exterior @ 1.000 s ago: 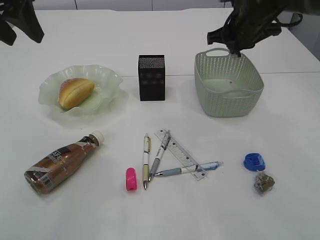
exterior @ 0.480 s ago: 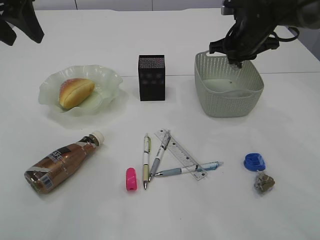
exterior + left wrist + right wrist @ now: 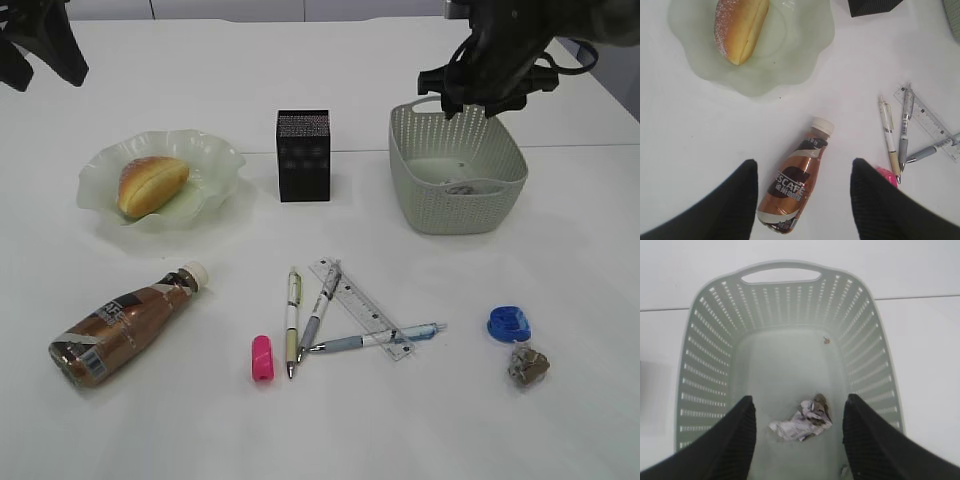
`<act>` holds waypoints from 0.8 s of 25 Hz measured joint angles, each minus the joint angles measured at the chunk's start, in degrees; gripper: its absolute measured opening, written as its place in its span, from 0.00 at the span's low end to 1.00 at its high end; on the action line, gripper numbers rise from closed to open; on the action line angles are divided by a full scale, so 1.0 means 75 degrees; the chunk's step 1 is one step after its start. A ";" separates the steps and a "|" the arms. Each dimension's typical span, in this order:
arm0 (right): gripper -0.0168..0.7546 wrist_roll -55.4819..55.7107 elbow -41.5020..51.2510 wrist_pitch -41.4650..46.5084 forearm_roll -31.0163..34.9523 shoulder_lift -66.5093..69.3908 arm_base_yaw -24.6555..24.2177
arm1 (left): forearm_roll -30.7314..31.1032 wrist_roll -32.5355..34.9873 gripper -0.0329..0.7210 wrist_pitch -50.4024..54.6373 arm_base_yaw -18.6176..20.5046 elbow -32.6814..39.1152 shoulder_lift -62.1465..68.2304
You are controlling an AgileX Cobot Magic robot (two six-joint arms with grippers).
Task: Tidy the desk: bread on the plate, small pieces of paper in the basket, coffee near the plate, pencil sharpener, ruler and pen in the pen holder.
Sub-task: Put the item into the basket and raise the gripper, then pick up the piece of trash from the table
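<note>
Right arm (image 3: 500,50): black housing, dark cable looped beside wrist | Left arm (image 3: 40,40): black, angular links | Right gripper (image 3: 797,440) fingers (image 3: 735,445): black, broad, finely ribbed | Left gripper (image 3: 805,205) fingers (image 3: 725,210): same black ribbing

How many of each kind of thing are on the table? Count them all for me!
Pens: 3
Ruler: 1
Pink pencil sharpener: 1
Blue crumpled paper: 1
Other crumpled paper: 2
Bread: 1
Plate: 1
Coffee bottle: 1
Pen holder: 1
Basket: 1
Total: 13
</note>
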 joint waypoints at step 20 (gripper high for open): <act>0.60 -0.2515 -0.2278 0.3817 0.2632 -0.0756 0.0027 | -0.0164 0.0000 0.61 0.0000 -0.0013 0.0000 -0.0014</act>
